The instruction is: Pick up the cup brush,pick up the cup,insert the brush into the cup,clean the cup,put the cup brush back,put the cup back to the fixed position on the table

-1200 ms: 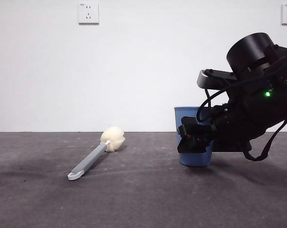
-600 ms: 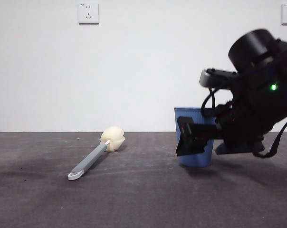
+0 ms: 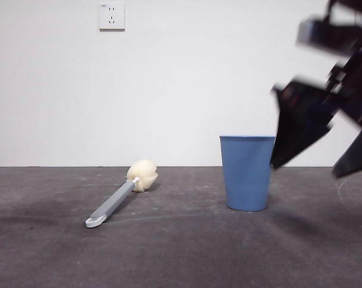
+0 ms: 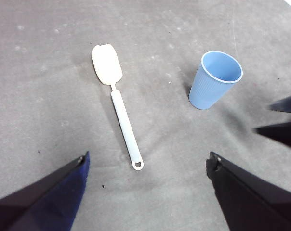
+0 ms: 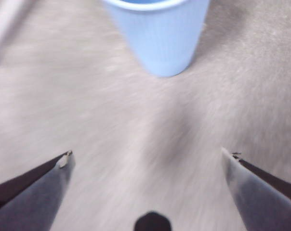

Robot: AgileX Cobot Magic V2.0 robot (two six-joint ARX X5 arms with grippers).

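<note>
The cup (image 3: pixel 247 173) stands upright on the table (image 3: pixel 181 252), mouth up, unheld and touched by nothing. In the front view it sits right of centre; the cup brush (image 3: pixel 121 195) lies flat on the table well apart from it, at about 9 o'clock of the cup. The brush's cream-yellow sponge head (image 3: pixel 142 174) points away from the camera toward the back wall, and its white looped end (image 3: pixel 94 222) points toward the camera at roughly 7 o'clock from the head. The right gripper (image 3: pixel 304 129) appears in the front view as a blurred dark mass at about 2 o'clock of the cup, raised above the table and clear of the cup's rim. In the right wrist view its two jaws are spread wide with only bare table between them, and the cup (image 5: pixel 157 33) lies beyond the jaw tips, not enclosed. The left gripper (image 4: pixel 145 166) hangs above the table; its jaws are likewise spread wide and grip nothing. In the left wrist view the brush (image 4: pixel 117 103) and the cup (image 4: pixel 214 80) lie side by side on the table (image 4: pixel 49 110), apart from each other, and dark tips of the other arm's gripper (image 4: pixel 283 125) show near the cup. A white wall socket (image 3: pixel 111 16) is mounted on the back wall.
</note>
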